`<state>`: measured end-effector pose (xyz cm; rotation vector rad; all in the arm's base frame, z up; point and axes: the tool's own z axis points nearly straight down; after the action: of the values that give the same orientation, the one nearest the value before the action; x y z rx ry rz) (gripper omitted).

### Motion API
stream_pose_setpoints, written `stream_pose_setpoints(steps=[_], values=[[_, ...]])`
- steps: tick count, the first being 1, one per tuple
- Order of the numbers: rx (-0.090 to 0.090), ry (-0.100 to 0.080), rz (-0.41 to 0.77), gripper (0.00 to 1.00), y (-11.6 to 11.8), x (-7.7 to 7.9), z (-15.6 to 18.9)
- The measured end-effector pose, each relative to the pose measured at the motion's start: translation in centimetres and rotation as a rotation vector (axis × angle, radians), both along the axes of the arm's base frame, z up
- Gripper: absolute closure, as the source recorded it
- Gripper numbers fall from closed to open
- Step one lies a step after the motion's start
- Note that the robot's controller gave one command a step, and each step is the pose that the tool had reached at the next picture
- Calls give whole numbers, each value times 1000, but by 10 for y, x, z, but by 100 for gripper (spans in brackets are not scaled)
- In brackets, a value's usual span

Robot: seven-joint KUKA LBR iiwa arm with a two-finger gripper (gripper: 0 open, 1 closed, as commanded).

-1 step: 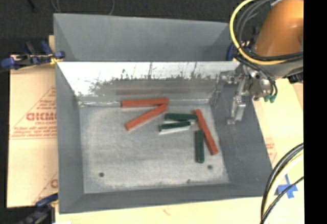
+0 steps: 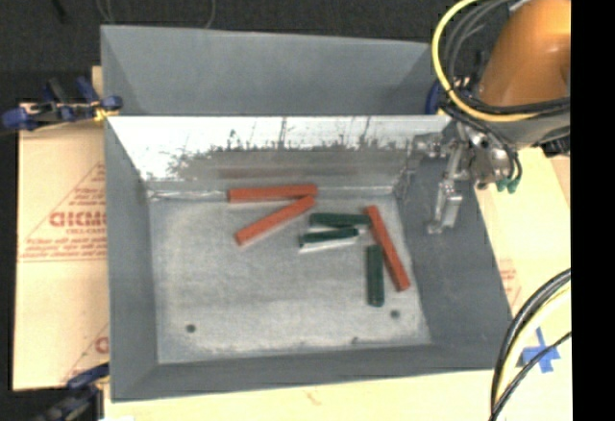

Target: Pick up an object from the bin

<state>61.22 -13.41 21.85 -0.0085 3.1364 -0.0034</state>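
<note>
My gripper (image 2: 443,211) hangs over the bin's right slope, near the back right corner, and nothing shows in it. Nearest, to its left and a little lower, lies a red stick (image 2: 387,248) running diagonally on the bin floor. A dark green stick (image 2: 374,276) lies beside that red one's lower end, almost touching it. Another dark green stick (image 2: 338,218) and a pale green-and-white one (image 2: 328,239) lie side by side just left of the red stick's upper end.
Two more red sticks lie further left: one (image 2: 272,193) along the back wall, one (image 2: 276,221) tilted below it. The arm with its orange cover and cables reaches in from the upper right. Bare floor spans the bin's left and front.
</note>
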Motion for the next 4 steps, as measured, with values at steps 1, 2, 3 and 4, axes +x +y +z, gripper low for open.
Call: stream_pose_setpoints(steps=[1,2,3,4], values=[[-1,-3,87,0,41,9,-68],[0,2,294,0,90,25,-72],[2,1,106,0,83,10,-79],[-1,-2,364,0,92,11,-127]])
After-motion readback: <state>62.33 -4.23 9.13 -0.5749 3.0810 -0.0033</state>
